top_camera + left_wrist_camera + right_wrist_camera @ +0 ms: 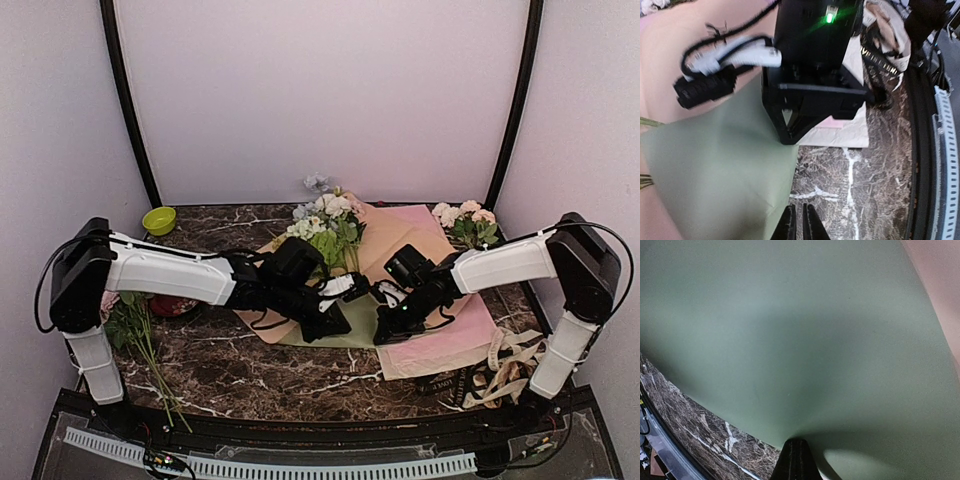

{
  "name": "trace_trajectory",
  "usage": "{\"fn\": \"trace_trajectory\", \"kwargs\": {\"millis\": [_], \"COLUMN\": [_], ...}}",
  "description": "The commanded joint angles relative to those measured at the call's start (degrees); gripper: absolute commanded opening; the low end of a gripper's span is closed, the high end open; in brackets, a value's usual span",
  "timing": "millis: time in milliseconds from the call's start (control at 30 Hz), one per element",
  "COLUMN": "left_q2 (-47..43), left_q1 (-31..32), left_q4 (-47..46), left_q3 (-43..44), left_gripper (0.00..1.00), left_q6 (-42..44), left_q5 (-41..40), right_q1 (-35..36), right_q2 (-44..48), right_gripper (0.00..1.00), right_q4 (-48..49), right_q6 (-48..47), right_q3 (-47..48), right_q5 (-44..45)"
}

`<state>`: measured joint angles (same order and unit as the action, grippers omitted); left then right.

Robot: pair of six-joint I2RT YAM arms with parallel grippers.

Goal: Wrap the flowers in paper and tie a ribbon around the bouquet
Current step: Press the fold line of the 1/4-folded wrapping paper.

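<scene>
The sage-green paper lies at the table's middle on the tan and pink sheets. My right gripper is shut on its near edge, and the sheet puckers at the tip. My left gripper is at the same edge, jaws nearly together with nothing between them. The flowers lie behind both grippers, blossoms pointing away. The black ribbon lies at the front right, its pale lettering visible in the left wrist view. No bouquet is formed.
A tan kraft sheet and a pink sheet lie under the green one. Pink-and-white blossoms sit at the back right, another bunch at the left. A green bowl stands back left. Cream ribbon is tangled front right.
</scene>
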<state>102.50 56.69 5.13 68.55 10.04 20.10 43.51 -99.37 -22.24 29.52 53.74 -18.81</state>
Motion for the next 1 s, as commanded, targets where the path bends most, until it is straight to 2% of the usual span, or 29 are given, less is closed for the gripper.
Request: {"fn": "trace_trajectory", "kwargs": {"millis": [0, 167, 300, 567, 967], "left_q2": [5.10, 7.68, 9.86, 9.85, 2.67], "left_q1": [1.32, 1.58, 1.59, 1.59, -2.90], "left_q4": [-2.90, -7.77, -4.96, 0.54, 4.57], "left_q3": [0.75, -0.66, -1.26, -4.61, -15.89], "left_gripper": [0.06, 0.06, 0.05, 0.04, 0.02], "left_q6": [-0.21, -1.38, -3.20, -5.56, -12.09], "left_q5": [-5.46, -6.52, -10.89, -12.25, -14.06], "right_q1": [0.09, 0.02, 0.09, 0.04, 0.08], "right_q2": [0.00, 0.26, 0.48, 0.45, 0.65], "right_gripper": [0.00, 0.00, 0.00, 0.00, 0.00], "right_q4": [2.52, 4.46, 4.74, 3.98, 3.88], "right_q6": [2.37, 3.72, 3.92, 3.21, 2.70], "right_q3": [-1.65, -3.14, -3.74, -3.97, -4.61], "right_q5": [-1.11, -1.91, -1.67, -0.97, -0.49]}}
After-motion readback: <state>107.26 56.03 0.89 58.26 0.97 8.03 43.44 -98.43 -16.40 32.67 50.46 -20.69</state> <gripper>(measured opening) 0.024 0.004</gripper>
